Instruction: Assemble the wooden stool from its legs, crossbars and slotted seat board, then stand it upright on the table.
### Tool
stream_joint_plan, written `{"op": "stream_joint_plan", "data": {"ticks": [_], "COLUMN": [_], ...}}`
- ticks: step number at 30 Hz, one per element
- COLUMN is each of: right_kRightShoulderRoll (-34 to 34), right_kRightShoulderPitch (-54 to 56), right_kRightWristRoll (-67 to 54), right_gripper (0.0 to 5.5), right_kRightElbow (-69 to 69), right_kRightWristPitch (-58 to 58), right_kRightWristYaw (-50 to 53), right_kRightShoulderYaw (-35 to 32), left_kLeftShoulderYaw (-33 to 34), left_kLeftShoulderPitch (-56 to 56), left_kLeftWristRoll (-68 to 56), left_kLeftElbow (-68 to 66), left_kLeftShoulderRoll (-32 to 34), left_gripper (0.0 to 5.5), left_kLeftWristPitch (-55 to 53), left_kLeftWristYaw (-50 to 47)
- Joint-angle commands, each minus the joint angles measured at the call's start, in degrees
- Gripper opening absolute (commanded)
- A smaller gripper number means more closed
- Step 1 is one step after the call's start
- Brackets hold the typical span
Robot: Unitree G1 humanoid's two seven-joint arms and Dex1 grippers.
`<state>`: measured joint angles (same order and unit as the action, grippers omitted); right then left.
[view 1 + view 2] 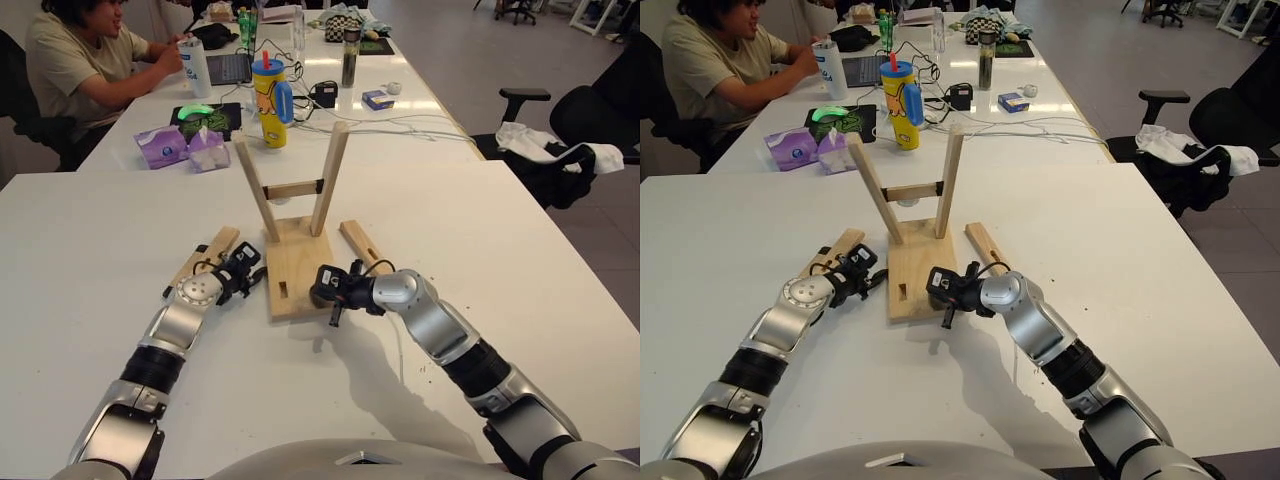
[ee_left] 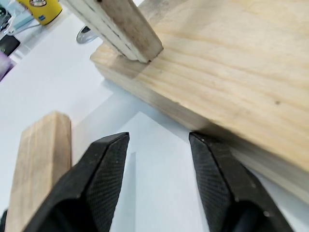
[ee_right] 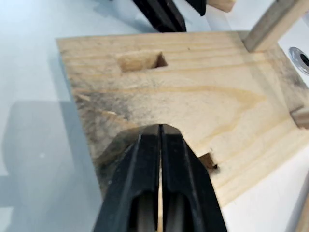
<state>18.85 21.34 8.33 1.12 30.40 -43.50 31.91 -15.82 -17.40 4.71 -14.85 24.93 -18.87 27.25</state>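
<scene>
The slotted seat board (image 1: 293, 262) lies flat on the white table. Two legs (image 1: 256, 186) (image 1: 330, 176) stand up from its far end, joined by a crossbar (image 1: 292, 189). One loose leg (image 1: 211, 251) lies left of the board and another loose leg (image 1: 358, 241) lies to its right. My left gripper (image 2: 159, 140) is open, low on the table between the left loose leg (image 2: 41, 169) and the board's left edge (image 2: 203, 121). Over the board's near right part, my right gripper (image 3: 160, 131) is shut with nothing in it. An empty slot (image 3: 140, 60) shows just beyond its tips.
A second table behind carries a yellow cup (image 1: 270, 100), purple tissue packs (image 1: 185, 148), cables and a laptop. A black office chair (image 1: 570, 140) stands off the table's right side. Bare white table (image 1: 520, 260) spreads to both sides of the board.
</scene>
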Motion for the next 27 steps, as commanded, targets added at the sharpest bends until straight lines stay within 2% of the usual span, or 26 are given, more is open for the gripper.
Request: {"op": "stream_joint_plan", "data": {"ticks": [1, 3, 8, 13, 18, 22, 24, 27], "right_kRightShoulderRoll": [-0.5, -2.1, -6.2, -10.0, -13.2, -13.2, -12.9, -12.9], "right_kRightShoulderPitch": [-4.6, -4.3, -4.5, -6.3, -7.0, -6.6, -6.0, -5.7], "right_kRightWristRoll": [0.1, -1.6, -7.6, -14.8, -18.6, -18.6, -18.1, -18.1], "right_gripper": [0.00, 0.00, 0.00, 0.73, 1.50, 2.00, 2.22, 2.22], "right_kRightElbow": [-6.2, -5.7, -1.9, 1.1, 1.6, 0.8, 0.4, 0.3], "right_kRightWristPitch": [0.4, -2.1, -11.9, -12.2, -9.7, -8.5, -8.1, -7.7], "right_kRightWristYaw": [0.1, 2.3, 9.3, 12.9, 15.9, 16.7, 16.6, 16.5], "right_kRightShoulderYaw": [2.3, -1.0, -12.3, -20.5, -23.1, -23.2, -22.5, -22.0], "left_kLeftShoulderYaw": [-1.3, 1.2, 12.2, 19.7, 27.7, 25.8, 24.7, 22.6], "left_kLeftShoulderPitch": [5.4, 6.9, 9.2, 9.8, 6.1, 1.7, 0.9, 1.0], "left_kLeftWristRoll": [0.6, -0.1, -3.7, -7.1, -12.5, -10.0, -10.1, -10.6], "left_kLeftElbow": [2.1, 4.8, 17.5, 27.3, 15.6, -2.9, -8.2, -13.7], "left_kLeftShoulderRoll": [0.6, 1.1, -1.4, 2.2, 9.6, 17.2, 18.3, 18.7], "left_gripper": [2.34, 2.34, 2.34, 2.31, 2.31, 2.31, 2.31, 2.31], "left_kLeftWristPitch": [-1.8, -1.6, -0.1, -7.5, -7.5, 0.4, 2.2, 3.8], "left_kLeftWristYaw": [2.3, 0.7, -7.1, -5.7, 1.7, 9.5, 13.1, 18.8]}}
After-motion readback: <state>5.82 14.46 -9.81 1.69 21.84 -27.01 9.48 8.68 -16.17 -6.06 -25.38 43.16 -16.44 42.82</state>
